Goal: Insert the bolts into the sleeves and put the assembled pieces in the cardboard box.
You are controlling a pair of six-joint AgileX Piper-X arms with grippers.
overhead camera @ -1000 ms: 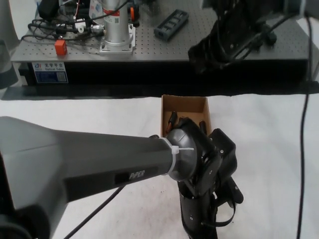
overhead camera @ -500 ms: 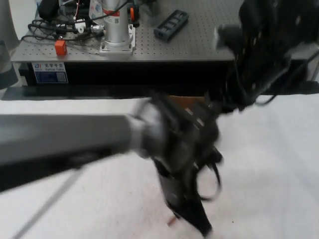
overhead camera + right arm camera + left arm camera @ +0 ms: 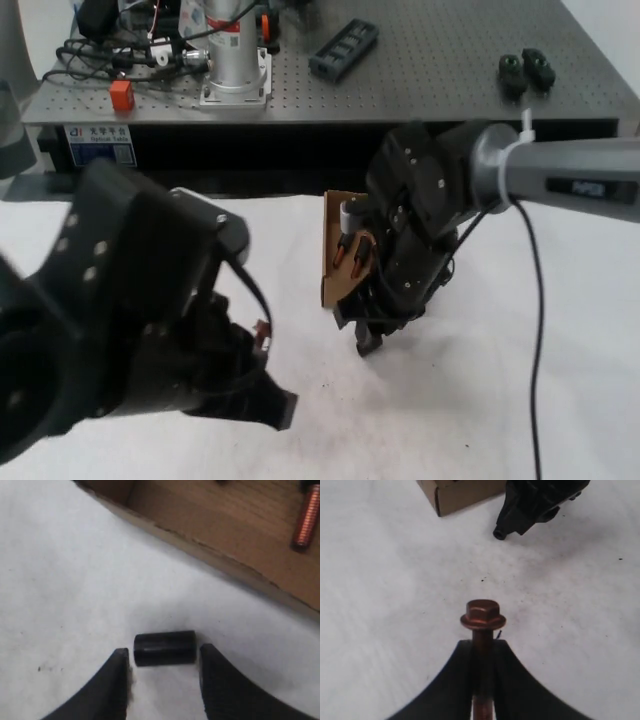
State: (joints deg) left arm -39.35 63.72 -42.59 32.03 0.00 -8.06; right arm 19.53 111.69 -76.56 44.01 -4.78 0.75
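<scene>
My left gripper (image 3: pixel 483 647) is shut on a copper hex-head bolt (image 3: pixel 483 616), held above the white cloth with its head sticking out past the fingertips. In the high view that gripper (image 3: pixel 262 338) sits at the lower left. A short black sleeve (image 3: pixel 165 648) lies on its side on the cloth just outside the cardboard box (image 3: pixel 225 545). My right gripper (image 3: pixel 162 656) is open, with one finger on either side of the sleeve and small gaps between. In the high view the right gripper (image 3: pixel 362 338) hangs low at the box's (image 3: pixel 332 270) near side.
A copper bolt (image 3: pixel 306 517) and other pieces (image 3: pixel 350 250) lie in the box. The right gripper (image 3: pixel 535 505) shows beside the box (image 3: pixel 460 492) in the left wrist view. Behind the cloth stands a metal bench (image 3: pixel 450 60) with a post, cables and a black tray.
The left arm has swung from in front of the box back to the lower left. The right arm has come down from the far bench to the box's near side.
</scene>
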